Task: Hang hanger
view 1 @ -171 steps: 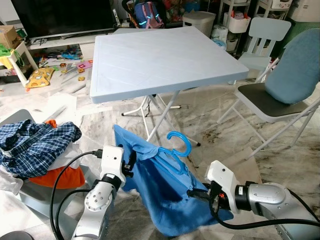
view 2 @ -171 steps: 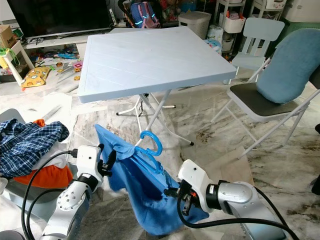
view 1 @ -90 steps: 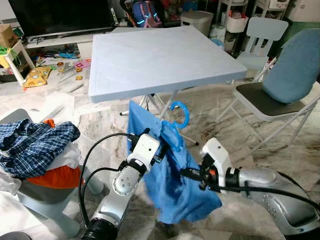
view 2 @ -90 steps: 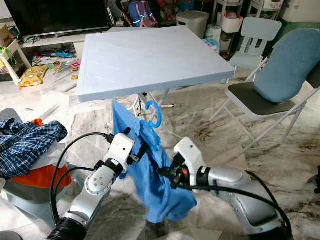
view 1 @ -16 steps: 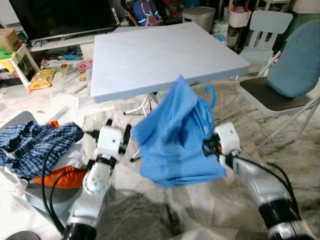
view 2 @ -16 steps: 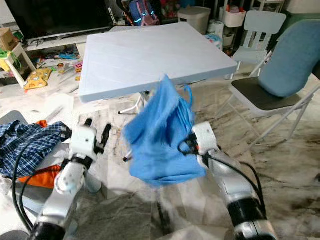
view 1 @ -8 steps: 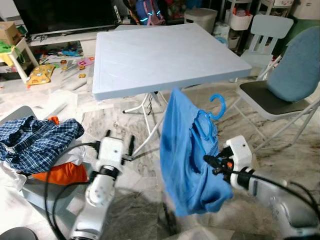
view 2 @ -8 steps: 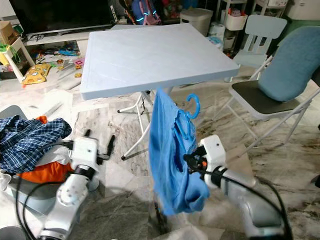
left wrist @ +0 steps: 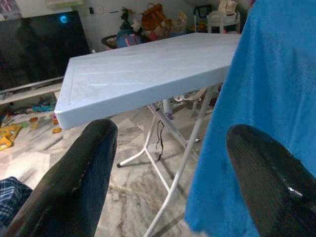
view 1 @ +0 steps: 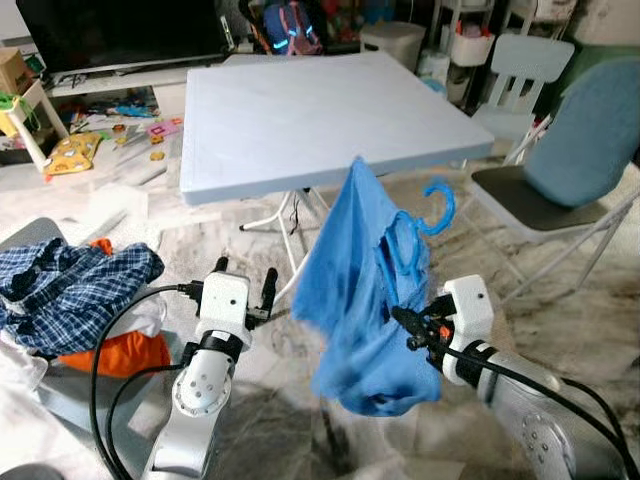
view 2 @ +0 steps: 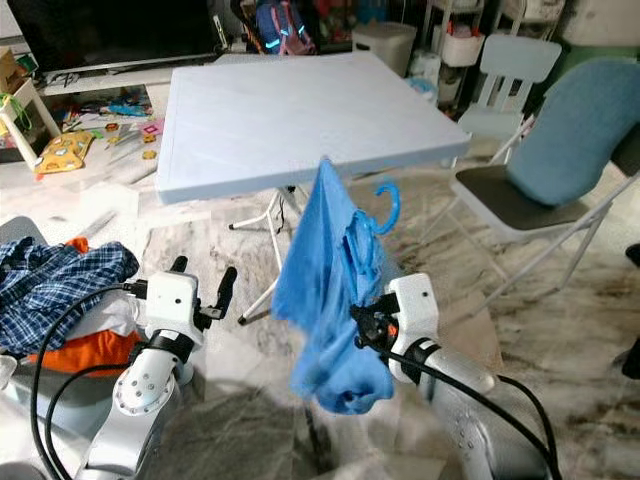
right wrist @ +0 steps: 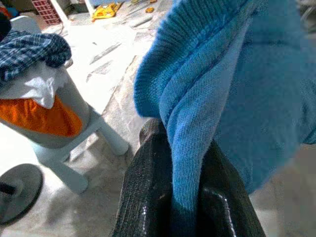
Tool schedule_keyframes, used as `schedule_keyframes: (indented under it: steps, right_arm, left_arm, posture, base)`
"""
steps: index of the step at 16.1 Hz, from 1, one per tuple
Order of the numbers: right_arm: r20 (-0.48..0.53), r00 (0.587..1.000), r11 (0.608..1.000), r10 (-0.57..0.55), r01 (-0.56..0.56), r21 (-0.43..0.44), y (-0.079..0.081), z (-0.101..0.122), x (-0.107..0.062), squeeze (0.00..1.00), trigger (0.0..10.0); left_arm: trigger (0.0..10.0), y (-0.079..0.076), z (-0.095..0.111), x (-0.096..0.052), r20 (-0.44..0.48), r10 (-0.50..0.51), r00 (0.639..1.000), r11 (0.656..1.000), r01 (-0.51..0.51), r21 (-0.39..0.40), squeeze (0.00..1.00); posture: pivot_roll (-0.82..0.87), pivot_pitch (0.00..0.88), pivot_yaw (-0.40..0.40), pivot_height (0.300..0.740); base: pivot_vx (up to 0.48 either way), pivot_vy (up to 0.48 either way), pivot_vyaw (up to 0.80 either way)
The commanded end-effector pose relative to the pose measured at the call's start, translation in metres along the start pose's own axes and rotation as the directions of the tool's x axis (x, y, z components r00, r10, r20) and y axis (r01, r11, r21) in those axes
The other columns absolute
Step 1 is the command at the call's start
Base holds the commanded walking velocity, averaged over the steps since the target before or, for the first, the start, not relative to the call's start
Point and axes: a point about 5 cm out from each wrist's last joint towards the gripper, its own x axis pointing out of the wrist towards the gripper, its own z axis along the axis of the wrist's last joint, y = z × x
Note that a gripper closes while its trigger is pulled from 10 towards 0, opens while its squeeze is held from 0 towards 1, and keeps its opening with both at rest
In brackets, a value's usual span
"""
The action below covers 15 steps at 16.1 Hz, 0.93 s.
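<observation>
Right gripper [view 1: 408,326]: jaws pinching a fold of the blue garment [view 1: 362,300], low and right of centre, in front of the worktop's near edge; in the right wrist view the knit cloth is squeezed between the two black fingers [right wrist: 148,192].
Left gripper [view 1: 243,287]: jaws spread wide with nothing between them, left of the garment and apart from it; the left wrist view looks past both fingers [left wrist: 79,173] toward the worktop.
Blue garment: held up in the air, hanging in loose folds, its top corner level with the worktop's near edge.
Hanger [view 1: 428,212]: blue, threaded inside the garment; its hook sticks out to the right near the top of the cloth, free of any support.
Worktop [view 1: 310,110]: pale blue square folding table, just beyond the garment.
Left of scene: a plaid shirt [view 1: 70,285] piled over orange cloth [view 1: 115,350] on a stool.
Right of scene: a folding chair [view 1: 560,190] with a blue cushion.
Floor [view 1: 270,430]: marbled tile.
</observation>
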Motion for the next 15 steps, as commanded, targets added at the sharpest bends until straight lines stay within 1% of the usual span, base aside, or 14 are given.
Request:
schedule_keyframes:
  steps: [1,4,5,7,9,11,13,15]
  right_arm:
    - [0.083,0.996,0.999,0.038,-0.036,-0.019,0.009,0.016,-0.001,0.00,10.0]
    - [0.076,0.997,0.998,0.033,-0.030,-0.051,0.007,0.018,-0.001,0.00,10.0]
    - [0.070,0.997,0.997,0.034,-0.029,-0.073,0.006,0.019,-0.001,0.00,10.0]
    - [0.075,0.997,0.996,0.028,-0.021,-0.086,0.004,0.021,-0.003,0.00,10.0]
    - [0.073,0.997,0.994,0.021,-0.013,-0.112,0.000,0.021,-0.003,0.00,10.0]
    - [0.068,0.996,0.987,0.053,-0.041,-0.156,0.003,0.021,-0.002,0.00,10.0]
    - [0.072,0.994,0.985,0.079,-0.067,-0.160,0.008,0.020,-0.003,0.00,10.0]
    - [0.072,0.994,0.983,0.088,-0.075,-0.168,0.008,0.019,-0.005,0.00,10.0]
  left_arm:
    - [10.0,0.006,0.003,0.000,0.000,0.027,1.000,1.000,-0.027,0.002,0.00]
    - [10.0,0.010,0.015,-0.001,0.019,0.052,0.998,0.999,-0.051,-0.012,0.00]
    - [10.0,0.014,0.019,-0.004,0.027,0.065,0.998,0.998,-0.065,-0.016,0.00]
    - [10.0,0.017,0.017,-0.010,0.008,0.080,0.997,0.997,-0.080,-0.024,0.00]
    - [10.0,0.017,0.013,-0.013,-0.017,0.082,0.996,0.996,-0.082,-0.018,0.00]
    - [10.0,0.015,0.014,-0.013,-0.026,0.076,0.997,0.997,-0.077,-0.017,0.00]
    - [10.0,0.014,0.013,-0.014,-0.037,0.075,0.997,0.997,-0.075,-0.013,0.00]
    - [10.0,0.013,0.010,-0.016,-0.068,0.085,0.994,0.996,-0.085,-0.006,0.00]
  posture:
    - [-0.09,0.024,0.011,0.740]
    - [-0.10,0.043,0.001,0.740]
    - [-0.11,0.037,0.002,0.740]
    - [-0.11,0.036,0.003,0.740]
    - [-0.10,0.036,-0.001,0.740]
    - [-0.10,0.041,-0.004,0.740]
    - [-0.09,0.046,-0.004,0.740]
    - [-0.09,0.051,-0.005,0.740]
  base:
    - [0.337,0.000,0.63]
    - [0.341,0.000,0.00]
    - [0.360,0.000,0.00]
    - [0.366,0.000,0.00]
    - [0.362,0.000,0.00]
    - [0.354,0.000,0.00]
    - [0.330,0.000,0.00]
    - [0.139,0.000,0.46]
